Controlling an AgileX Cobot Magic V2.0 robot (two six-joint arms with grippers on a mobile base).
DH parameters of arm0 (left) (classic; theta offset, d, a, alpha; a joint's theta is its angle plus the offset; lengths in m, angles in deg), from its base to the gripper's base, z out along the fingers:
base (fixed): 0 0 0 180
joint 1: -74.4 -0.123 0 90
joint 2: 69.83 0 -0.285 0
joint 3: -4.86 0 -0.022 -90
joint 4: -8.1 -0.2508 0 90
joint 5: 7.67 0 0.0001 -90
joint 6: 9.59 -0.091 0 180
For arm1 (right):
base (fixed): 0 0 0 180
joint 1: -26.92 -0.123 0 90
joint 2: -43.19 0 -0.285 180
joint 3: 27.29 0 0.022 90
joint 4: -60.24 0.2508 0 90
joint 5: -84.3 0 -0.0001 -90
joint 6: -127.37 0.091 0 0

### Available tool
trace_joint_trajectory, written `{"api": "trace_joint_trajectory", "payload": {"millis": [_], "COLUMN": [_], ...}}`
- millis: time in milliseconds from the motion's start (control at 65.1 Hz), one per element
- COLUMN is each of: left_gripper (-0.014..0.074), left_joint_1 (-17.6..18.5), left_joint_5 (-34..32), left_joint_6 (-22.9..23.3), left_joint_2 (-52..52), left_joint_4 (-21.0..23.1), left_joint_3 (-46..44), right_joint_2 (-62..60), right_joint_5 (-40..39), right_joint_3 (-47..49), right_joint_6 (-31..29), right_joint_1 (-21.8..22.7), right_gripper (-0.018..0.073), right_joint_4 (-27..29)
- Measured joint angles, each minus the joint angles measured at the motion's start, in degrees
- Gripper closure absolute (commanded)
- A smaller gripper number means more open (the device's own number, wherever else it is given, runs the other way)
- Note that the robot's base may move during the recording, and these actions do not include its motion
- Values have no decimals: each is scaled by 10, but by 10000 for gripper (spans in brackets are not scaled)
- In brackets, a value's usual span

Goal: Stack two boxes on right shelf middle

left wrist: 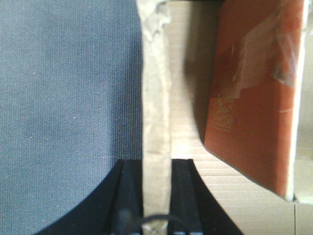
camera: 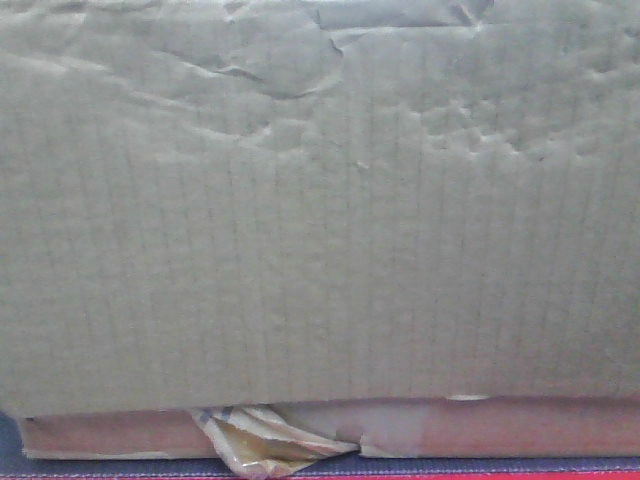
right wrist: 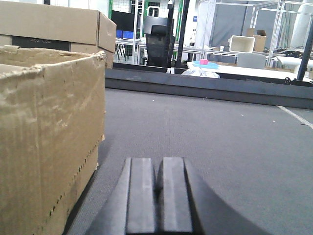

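Boxes of brown corrugated cardboard stood on the dark grey tabletop [right wrist: 205, 127]. In the right wrist view an open-topped box [right wrist: 49, 137] sat just left of the right gripper [right wrist: 156, 196], with a closed box [right wrist: 54, 24] behind it. The right gripper hung low over the tabletop beside the carton, apart from it; its two black fingers [right wrist: 139, 191] were pressed together with nothing between them.

The left gripper [left wrist: 156, 210] was clamped on the box wall [left wrist: 156, 98] from above, one finger outside over the grey surface and the other inside the carton. Within the carton an orange flat packet [left wrist: 254, 107] leaned at a tilt, with clear tape across its face.

The front view was nearly filled by a wrinkled, dented cardboard face [camera: 320, 220]. Beneath its lower edge ran a paler pinkish strip [camera: 500, 428] — same carton or another, it could not be told — with a crumpled tape scrap [camera: 265, 442] hanging at its front.
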Motion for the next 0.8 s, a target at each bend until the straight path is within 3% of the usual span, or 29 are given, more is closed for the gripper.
{"api": "trace_joint_trajectory", "payload": {"millis": [154,215,368,522,675,798], "left_gripper": [707,707,707,707,707,707], "left_joint_1": [0,0,0,0,0,0], "left_joint_5": [0,1,1,1,1,1], "left_joint_6": [0,0,0,-8,-12,-14], "left_joint_2": [0,0,0,0,0,0], "left_joint_4": [0,0,1,1,1,1], "left_joint_3": [0,0,0,0,0,0], "right_joint_2": [0,0,9,94,210,298], "right_joint_5": [-86,-73,79,277,439,508], "right_joint_3": [2,23,146,275,341,366], "right_joint_6": [2,4,11,48,55,57], "right_joint_1": [0,0,0,0,0,0], "right_gripper": [721,721,721,721,721,721], "right_joint_4": [0,0,5,18,19,20]}}
